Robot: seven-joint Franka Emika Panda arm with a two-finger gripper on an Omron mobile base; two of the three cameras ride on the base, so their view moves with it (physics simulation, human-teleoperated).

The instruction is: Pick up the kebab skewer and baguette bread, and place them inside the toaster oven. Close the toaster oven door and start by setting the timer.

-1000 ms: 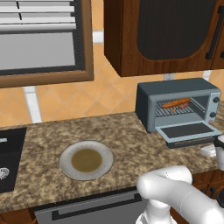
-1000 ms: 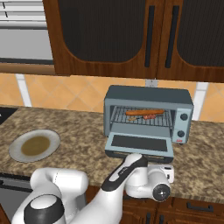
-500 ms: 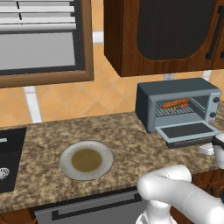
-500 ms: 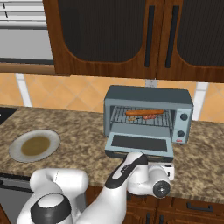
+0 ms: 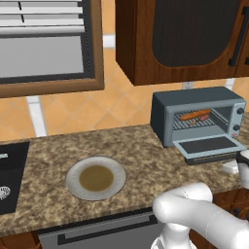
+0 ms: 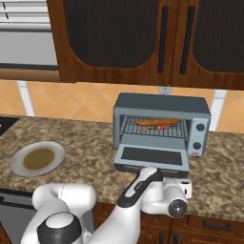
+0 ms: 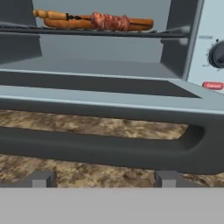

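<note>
The toaster oven [image 6: 162, 105] [image 5: 194, 102] stands at the back right of the counter. Its door [image 6: 151, 157] [image 7: 109, 94] hangs dropped down and open. On the wire rack lies the baguette bread [image 7: 54, 21] [image 6: 152, 122], with the kebab skewer [image 7: 111, 21] [image 6: 164, 127] lying against it. My gripper [image 7: 105, 179] is low at the counter's front edge and faces the door's dark bar handle [image 7: 109, 151] from close by. Both fingertips [image 7: 41, 178] stand wide apart just below the bar, open and holding nothing.
A grey plate [image 5: 96, 177] [image 6: 38, 158] with a brown centre sits on the granite counter [image 5: 146, 155] to the left. A black sink [image 5: 9, 175] lies at the far left. Knobs [image 6: 200, 127] [image 7: 217, 54] sit on the oven's right side. Dark wood cabinets [image 6: 143, 38] hang above.
My hand has shifted slightly in front of the dropped door. The oven, the door and the food on the rack have not moved.
</note>
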